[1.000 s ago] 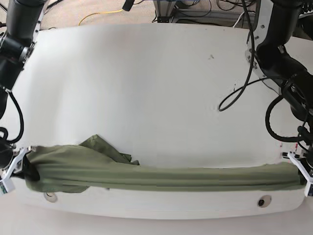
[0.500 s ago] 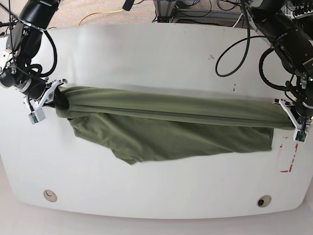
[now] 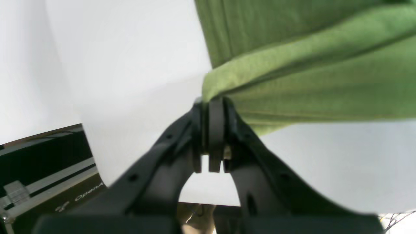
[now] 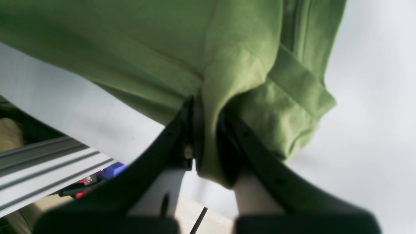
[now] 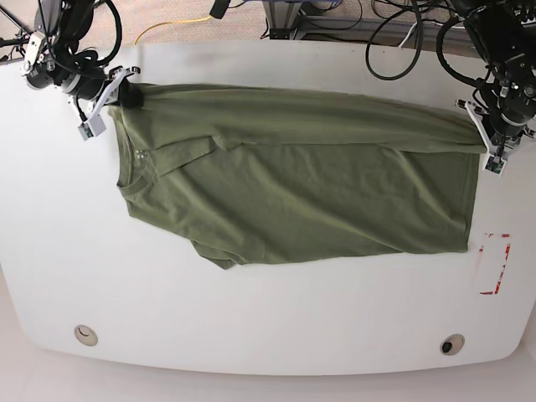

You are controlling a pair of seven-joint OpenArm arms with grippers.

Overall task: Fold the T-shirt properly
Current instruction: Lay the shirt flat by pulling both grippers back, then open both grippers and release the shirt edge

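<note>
In the lower part of the base view, the white table (image 5: 251, 327) is bare, with only two small round fittings near its front edge. Above it, in the middle of the frame, the T-shirt (image 5: 301, 201) is spread out, and one sleeve is seen at its lower edge, left of centre. The lower half lies flat, but a long ridge of cloth is raised along the upper edge between the two arms.

At the upper right, the left gripper (image 5: 494, 138) is clamped on the hem corner; at the upper left, the right gripper (image 5: 117, 90) is pinched on a thick bunch near the shoulder. In both wrist views the cloth is seen squeezed between the fingers.

It is judged that the first lengthwise fold is nearly done. One side and its sleeve are turned over the body, and the other side and sleeve are left to be folded.
</note>
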